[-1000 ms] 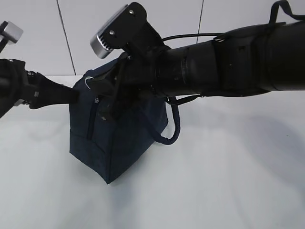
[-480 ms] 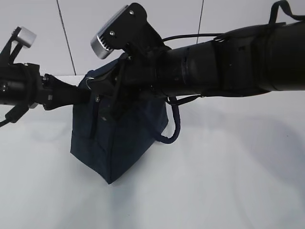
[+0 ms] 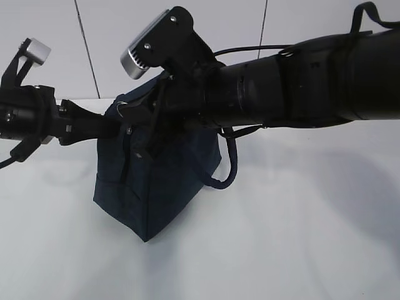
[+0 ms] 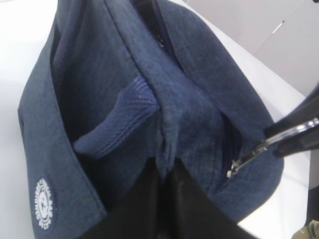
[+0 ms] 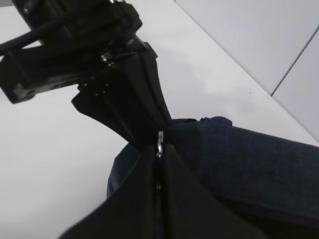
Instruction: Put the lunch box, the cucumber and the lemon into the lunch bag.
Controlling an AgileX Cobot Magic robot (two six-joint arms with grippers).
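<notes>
The dark navy lunch bag (image 3: pixel 156 194) stands on the white table, its top pulled taut between my two grippers. My left gripper (image 3: pixel 115 125) is shut on a fold of the bag's fabric at its left end; the pinch shows in the left wrist view (image 4: pixel 167 167). My right gripper (image 3: pixel 142 122) is shut on the silver zipper pull (image 5: pixel 160 141), right next to the left gripper. The pull also shows in the left wrist view (image 4: pixel 256 151). The lunch box, the cucumber and the lemon are out of view.
One loop handle (image 3: pixel 228 169) hangs down the bag's right side; another handle (image 4: pixel 117 122) lies on the bag's top. The white table (image 3: pixel 300 237) stretches to the front and right. A tiled wall (image 3: pixel 281 25) stands behind.
My left arm has moved slightly to the right, and its fingers now sit further onto the bag's left end. The right arm has barely moved.
</notes>
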